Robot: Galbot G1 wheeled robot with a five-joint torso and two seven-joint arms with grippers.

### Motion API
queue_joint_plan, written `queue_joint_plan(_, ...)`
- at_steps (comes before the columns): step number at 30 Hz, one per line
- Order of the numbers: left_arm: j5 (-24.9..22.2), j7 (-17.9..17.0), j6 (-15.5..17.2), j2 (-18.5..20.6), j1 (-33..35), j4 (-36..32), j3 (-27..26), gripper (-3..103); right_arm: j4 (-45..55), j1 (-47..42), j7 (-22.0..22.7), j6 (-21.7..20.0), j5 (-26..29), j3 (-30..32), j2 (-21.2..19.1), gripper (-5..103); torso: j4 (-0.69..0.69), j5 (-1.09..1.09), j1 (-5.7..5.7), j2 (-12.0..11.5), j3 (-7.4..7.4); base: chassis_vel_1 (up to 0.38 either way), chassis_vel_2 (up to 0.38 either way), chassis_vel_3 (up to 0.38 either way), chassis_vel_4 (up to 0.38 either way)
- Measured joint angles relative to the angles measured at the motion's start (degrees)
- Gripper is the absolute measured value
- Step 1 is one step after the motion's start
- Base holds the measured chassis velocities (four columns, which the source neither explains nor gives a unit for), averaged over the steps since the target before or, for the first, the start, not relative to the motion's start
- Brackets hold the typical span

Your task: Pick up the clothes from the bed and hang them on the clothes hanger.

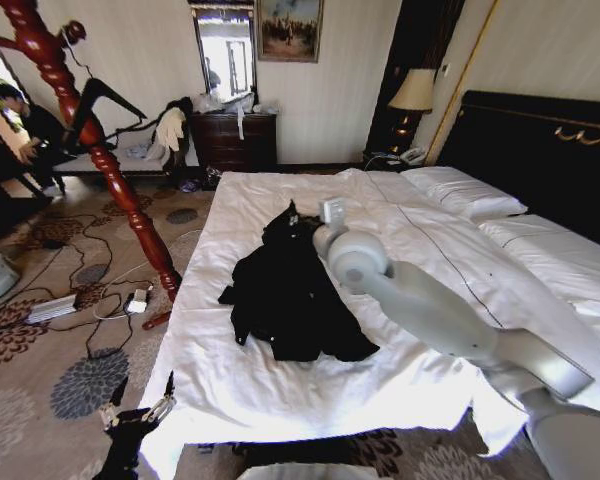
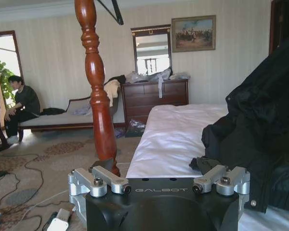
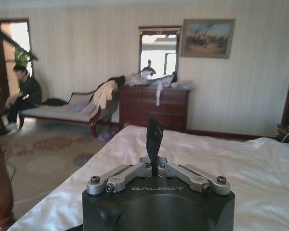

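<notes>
In the head view the black jacket (image 1: 288, 290) hangs crumpled over the bed (image 1: 230, 390) and the right claw (image 1: 332, 212) holds up its far edge; better to pinch deep at the collar so the soft matte cloth cannot slip. In the left wrist view the left claw (image 2: 159, 185) is released, low beside the jacket (image 2: 260, 130). In the right wrist view the right claw (image 3: 154, 166) is clenched, fingers (image 3: 154, 137) pressed together above the wrinkled white sheet (image 3: 260, 168).
</notes>
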Motion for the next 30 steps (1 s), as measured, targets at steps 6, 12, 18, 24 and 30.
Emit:
queue_joint_plan(6, 1.1, -0.2, 3.5, 0.2, -3.1, -2.1, 0.3, 99, 7.8, -12.1, -7.9, 2.1, 0.3, 15.9, -11.2, 0, -0.05, 0.00, -0.01, 0.0, -0.01, 0.000, 0.000, 0.000, 0.000)
queue_joint_plan(12, -0.8, -3.7, 10.7, 0.8, -7.0, -5.0, 1.4, 99, 14.4, -23.4, -12.5, 2.6, -0.4, 30.1, -20.8, 0, -0.03, -0.03, 0.00, 0.0, 0.00, 0.000, 0.000, 0.000, 0.000)
queue_joint_plan(18, -1.0, -5.7, 13.9, 2.8, -9.0, -7.5, 0.7, 99, 18.7, -28.9, -13.7, 4.9, -1.9, 36.8, -26.5, 0, -0.01, -0.04, 0.00, 0.0, 0.00, 0.000, 0.000, 0.000, 0.000)
queue_joint_plan(24, -15.2, -10.5, 23.2, 12.6, -10.7, -10.9, -4.1, 99, 20.6, -35.8, -14.5, 6.0, -5.4, 39.5, -27.1, 0, -0.01, -0.04, 0.00, 0.0, 0.01, 0.000, 0.000, 0.000, 0.000)
queue_joint_plan(30, -23.6, -14.5, 26.9, 19.4, -12.5, -11.0, -9.5, 99, 21.3, -42.2, -15.8, 6.8, -7.5, 44.2, -27.9, 0, -0.03, -0.06, 0.00, 0.0, 0.00, 0.000, 0.000, 0.000, 0.000)
